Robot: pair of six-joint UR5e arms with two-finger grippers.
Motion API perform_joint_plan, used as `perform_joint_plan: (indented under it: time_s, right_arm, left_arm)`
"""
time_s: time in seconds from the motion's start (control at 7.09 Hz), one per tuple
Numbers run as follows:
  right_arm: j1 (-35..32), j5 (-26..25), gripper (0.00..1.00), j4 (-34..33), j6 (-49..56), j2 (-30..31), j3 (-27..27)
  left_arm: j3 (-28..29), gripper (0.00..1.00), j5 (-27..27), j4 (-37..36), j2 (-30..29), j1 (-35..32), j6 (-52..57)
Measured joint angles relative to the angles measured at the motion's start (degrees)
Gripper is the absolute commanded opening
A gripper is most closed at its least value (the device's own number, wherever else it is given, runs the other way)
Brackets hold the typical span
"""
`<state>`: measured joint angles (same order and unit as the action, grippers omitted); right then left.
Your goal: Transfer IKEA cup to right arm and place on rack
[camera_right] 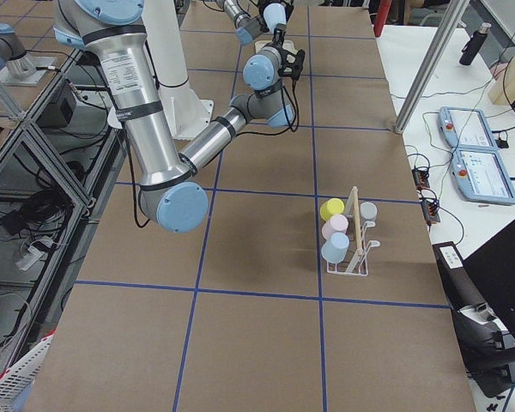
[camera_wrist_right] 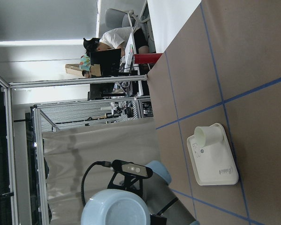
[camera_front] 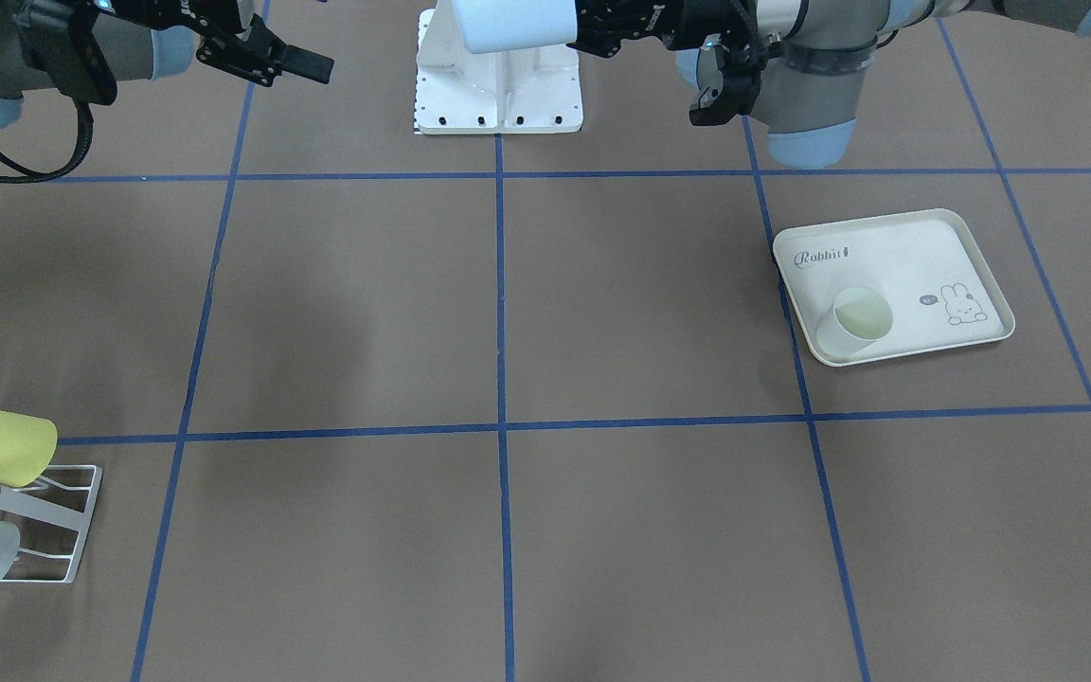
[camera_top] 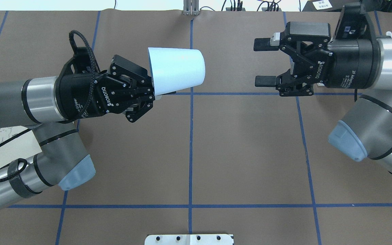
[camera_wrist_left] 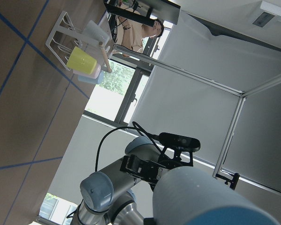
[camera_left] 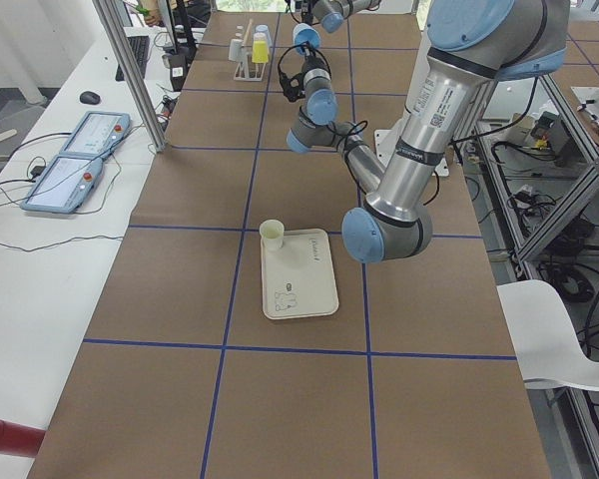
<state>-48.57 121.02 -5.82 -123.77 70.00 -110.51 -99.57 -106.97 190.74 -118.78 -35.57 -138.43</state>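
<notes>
My left jaws clamp the pale blue IKEA cup [camera_top: 176,70] by its rim; the right jaws gape apart opposite. I'd slide them squarely over its base before releasing.

Well below and to the left of the left tool [camera_top: 152,91], a cream rabbit-print tray [camera_front: 924,260] lies on the brown desk [camera_front: 602,313]; a pale cup [camera_front: 854,324] stands upright in its corner.

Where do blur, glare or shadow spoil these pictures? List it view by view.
Left wrist view: the held blue cup looms close and blurred, and the window is bright. Front-facing view: soft broad shadows lie across the table. Overhead view: evenly lit, sharp.
</notes>
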Motion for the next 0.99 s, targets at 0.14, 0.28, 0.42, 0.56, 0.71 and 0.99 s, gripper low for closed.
perform_joint_plan:
  time_s: [0.14,0.28,0.42,0.56,0.71,0.99]
  right_arm:
    - [0.7,-0.6,1.0,1.6,-0.2,-0.4,0.2]
    - [1.6,-1.2,1.0,2.4,-0.3,-0.8,0.2]
    - [2.7,-1.9,1.0,2.9,-0.3,-1.2,0.3]
    - [3.5,-2.2,1.0,3.6,-0.3,-1.3,0.4]
    - [4.3,-2.3,1.0,4.4,-0.4,-1.3,0.4]
    - [5.5,-2.8,1.0,5.6,-0.4,-1.4,0.4]
  left_arm:
    - [1.2,0.0,0.0,3.2,-0.1,0.7,-0.9]
    - [1.8,0.0,0.0,4.9,-0.6,1.8,-1.3]
    - [2.1,0.0,0.6,5.7,-1.7,3.2,-1.7]
    - [2.3,0.0,1.7,6.1,-2.8,4.4,-2.0]
    - [2.4,0.0,2.2,6.2,-3.3,5.1,-2.2]
    - [3.0,0.0,2.6,6.2,-3.8,5.5,-2.3]
